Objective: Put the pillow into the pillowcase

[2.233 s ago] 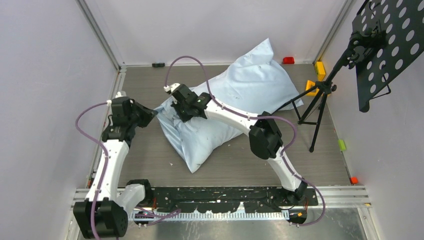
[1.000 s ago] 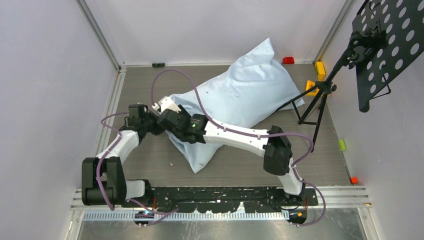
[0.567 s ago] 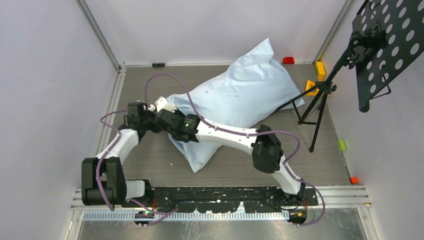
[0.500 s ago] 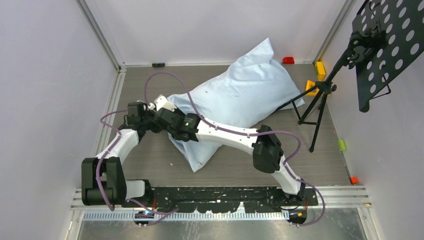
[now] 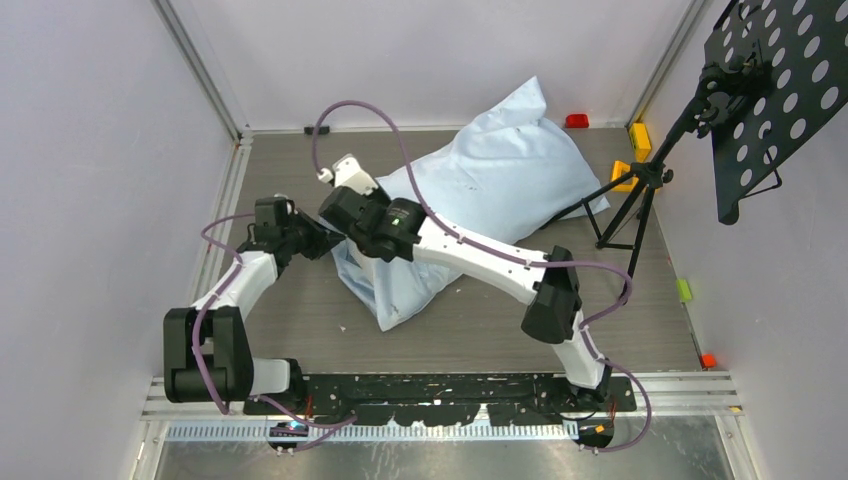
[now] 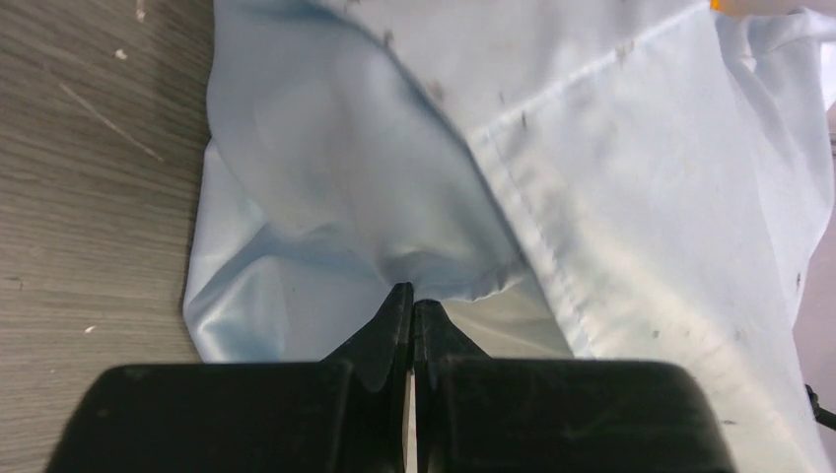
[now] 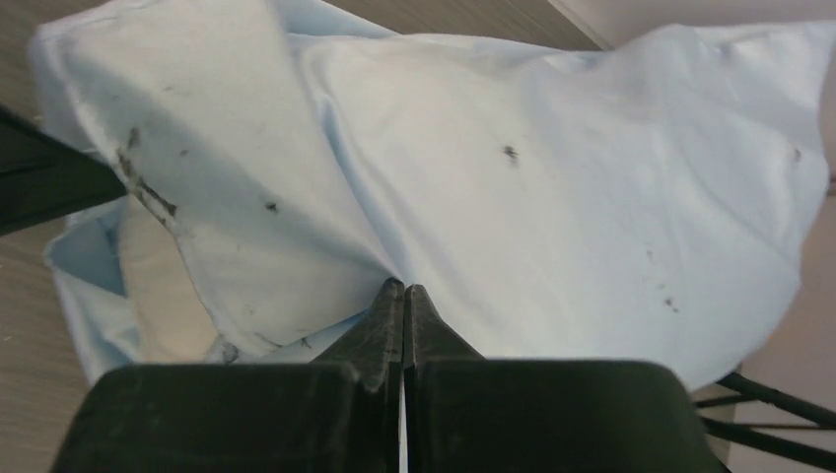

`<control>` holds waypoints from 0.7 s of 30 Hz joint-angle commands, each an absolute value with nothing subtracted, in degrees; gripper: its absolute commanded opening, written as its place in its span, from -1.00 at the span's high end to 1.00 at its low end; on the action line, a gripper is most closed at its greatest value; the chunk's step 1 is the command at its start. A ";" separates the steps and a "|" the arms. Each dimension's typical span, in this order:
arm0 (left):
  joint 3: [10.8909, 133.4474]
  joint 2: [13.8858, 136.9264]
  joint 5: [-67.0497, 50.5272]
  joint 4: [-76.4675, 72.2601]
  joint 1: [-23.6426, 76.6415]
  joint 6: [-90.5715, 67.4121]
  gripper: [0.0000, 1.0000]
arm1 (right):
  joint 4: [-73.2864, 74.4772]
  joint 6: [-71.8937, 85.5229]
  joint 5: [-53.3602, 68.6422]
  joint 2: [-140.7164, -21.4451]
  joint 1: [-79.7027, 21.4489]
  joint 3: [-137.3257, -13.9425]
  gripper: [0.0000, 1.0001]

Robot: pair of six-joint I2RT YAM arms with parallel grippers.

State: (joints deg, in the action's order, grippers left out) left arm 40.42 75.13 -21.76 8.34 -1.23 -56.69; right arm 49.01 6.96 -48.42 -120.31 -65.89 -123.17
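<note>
Pinching the pillowcase [image 5: 500, 175] mouth, left gripper [image 6: 412, 296] and right gripper [image 7: 404, 293] both clamped tight on its cloth, we should pull evenly over the pillow [image 7: 163, 317], seemingly almost inside, on the table [image 5: 290, 165].

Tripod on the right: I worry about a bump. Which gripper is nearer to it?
Right. The right gripper pinches the pillowcase at its open end, well left of the tripod. The left gripper pinches it just beyond, farther left.

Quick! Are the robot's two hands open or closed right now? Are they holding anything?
Left gripper: closed, pinching a fold of the pillowcase.
Right gripper: closed, pinching the pillowcase too.
</note>
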 commanded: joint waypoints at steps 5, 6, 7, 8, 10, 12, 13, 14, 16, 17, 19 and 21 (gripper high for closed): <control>46.83 76.72 -25.21 6.77 -1.23 -55.94 1.00 | 53.11 18.75 -50.19 -113.77 -57.64 -110.12 0.99; 47.84 76.41 -25.21 7.54 -1.18 -55.89 1.00 | 51.95 19.34 -47.89 -114.25 -56.79 -108.37 0.99; 48.99 76.05 -24.99 8.28 -1.18 -55.78 1.00 | 50.77 19.72 -45.28 -115.02 -56.06 -107.01 1.00; 50.41 75.58 -24.27 9.15 -1.22 -55.50 1.00 | 49.67 20.09 -42.98 -115.87 -55.38 -106.27 0.99; 54.30 75.16 -22.87 11.45 -1.22 -54.65 1.00 | 48.48 21.00 -38.17 -118.07 -54.22 -106.79 0.99; 59.12 75.61 -22.10 14.06 -1.29 -54.08 1.00 | 47.73 21.59 -35.92 -120.32 -53.48 -108.90 0.99; 61.21 75.91 -22.18 14.61 -1.31 -54.12 1.00 | 47.37 21.93 -34.46 -121.33 -53.11 -110.34 0.99; 62.85 76.30 -22.60 14.69 -1.32 -54.43 1.00 | 47.05 22.51 -33.40 -122.42 -52.64 -112.15 0.99; 65.89 77.69 -24.47 14.48 -1.00 -55.11 1.00 | 45.77 23.44 -30.43 -124.38 -51.47 -115.57 0.99; 67.31 78.75 -25.85 14.65 -0.53 -54.82 1.00 | 45.43 24.26 -29.43 -125.44 -50.87 -117.29 0.99; 68.48 80.97 -27.31 16.44 1.53 -53.01 1.00 | 44.39 25.15 -27.57 -127.24 -49.73 -119.96 1.00; 67.84 83.27 -27.63 19.11 3.03 -50.99 1.00 | 42.82 25.67 -26.44 -127.79 -49.12 -120.48 1.00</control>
